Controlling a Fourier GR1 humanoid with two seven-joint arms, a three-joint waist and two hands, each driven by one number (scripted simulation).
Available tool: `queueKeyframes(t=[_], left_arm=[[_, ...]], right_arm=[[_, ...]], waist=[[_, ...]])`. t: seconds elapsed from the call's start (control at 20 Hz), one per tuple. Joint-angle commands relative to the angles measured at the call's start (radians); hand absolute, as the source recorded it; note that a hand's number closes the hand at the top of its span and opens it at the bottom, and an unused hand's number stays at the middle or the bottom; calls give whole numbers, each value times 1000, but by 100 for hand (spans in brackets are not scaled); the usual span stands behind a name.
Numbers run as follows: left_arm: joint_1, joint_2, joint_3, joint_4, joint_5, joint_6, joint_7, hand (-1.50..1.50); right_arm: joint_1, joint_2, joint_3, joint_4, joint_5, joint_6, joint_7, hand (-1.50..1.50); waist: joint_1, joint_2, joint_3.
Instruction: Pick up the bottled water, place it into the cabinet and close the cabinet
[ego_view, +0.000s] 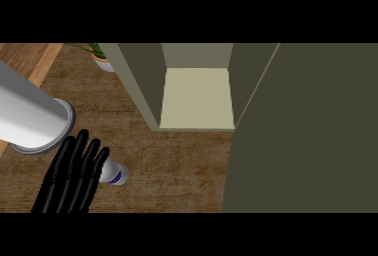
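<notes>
The bottled water is white with a blue band and stands upright on the wooden counter at the lower left. Only part of it shows, sticking out to the right from under my left hand. The hand's black fingers run long and straight across the bottle, and I see none curled round it. The hand comes in from the bottom edge. The olive cabinet stands open at the upper middle, showing a pale bare shelf. My right hand does not show.
The cabinet's open door is a large dark olive panel filling the right side of the view. A potted plant in a white pot stands left of the cabinet at the back. A lighter wood strip runs along the far left.
</notes>
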Motion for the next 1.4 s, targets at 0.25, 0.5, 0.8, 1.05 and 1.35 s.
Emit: queueKeyframes(t=[0.25,0.5,0.8,1.05,1.35], left_arm=[[69,91,-69,-139,-175,69,29,-150],[1,66,-106,-68,-221,133,48,-150],[-1,104,-113,-73,-262,170,63,-150],[-6,136,-81,0,-207,179,-13,-150],[-56,111,-18,44,-176,182,33,-150]], right_arm=[[-37,24,57,-113,67,-77,120,-150],[-1,-10,103,-204,70,-94,194,-150],[-56,-41,39,-185,30,-101,194,-150],[-93,-42,45,-164,41,-120,199,-150],[-135,-41,73,-169,65,-154,266,-150]], waist=[[12,-4,-2],[-6,-5,-1],[1,-4,0],[-4,1,-1],[-8,4,-1]])
